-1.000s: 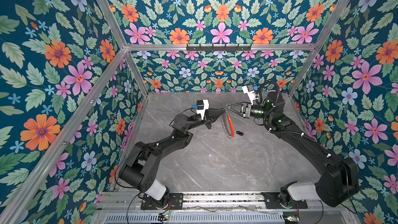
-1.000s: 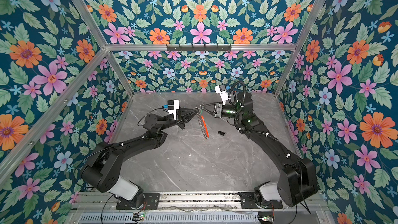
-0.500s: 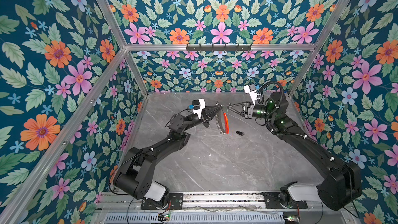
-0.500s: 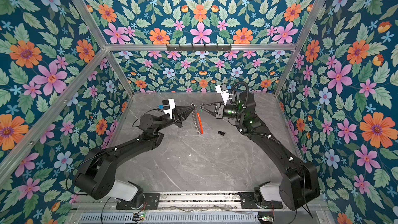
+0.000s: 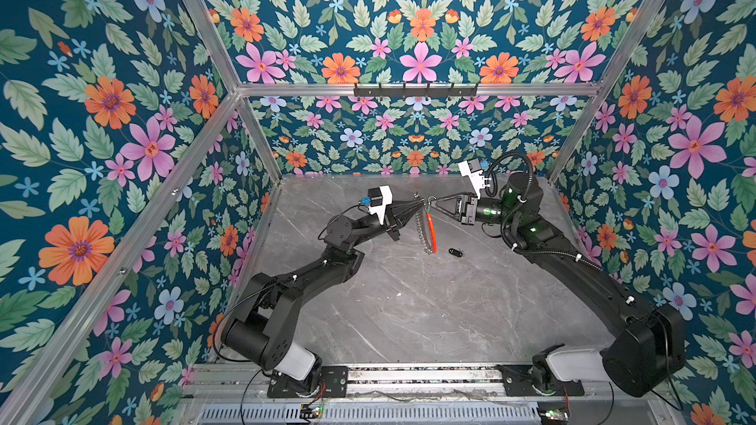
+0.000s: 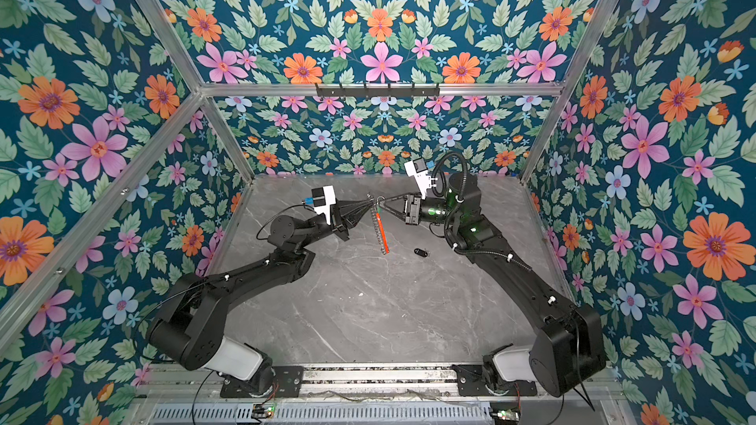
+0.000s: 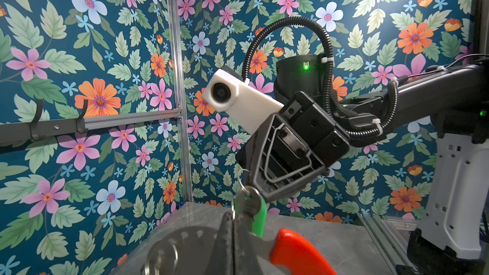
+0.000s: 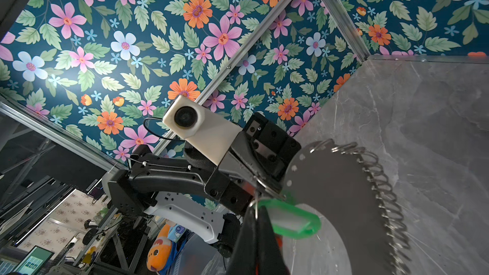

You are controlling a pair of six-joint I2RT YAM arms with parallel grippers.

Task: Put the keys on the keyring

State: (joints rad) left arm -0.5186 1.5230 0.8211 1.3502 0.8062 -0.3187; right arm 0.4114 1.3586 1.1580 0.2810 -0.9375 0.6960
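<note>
Hands have closed together: left hand (image 5: 419, 205) clamps the flat grey keyring (image 5: 429, 235) aloft; right hand (image 5: 433, 200) clamps the green-tagged key (image 7: 258, 216), distinct only in wrist views. Black-fob key (image 5: 455, 252) lies on worktop (image 5: 409, 312).

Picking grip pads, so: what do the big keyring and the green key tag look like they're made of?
Keyring: likely metal, a flat grey plate with dull sheen, shiny wire split rings along its edge; its red-orange arc looks like glossy plastic or coating. Green key tag: translucent glossy plastic, light glows through it.
</note>
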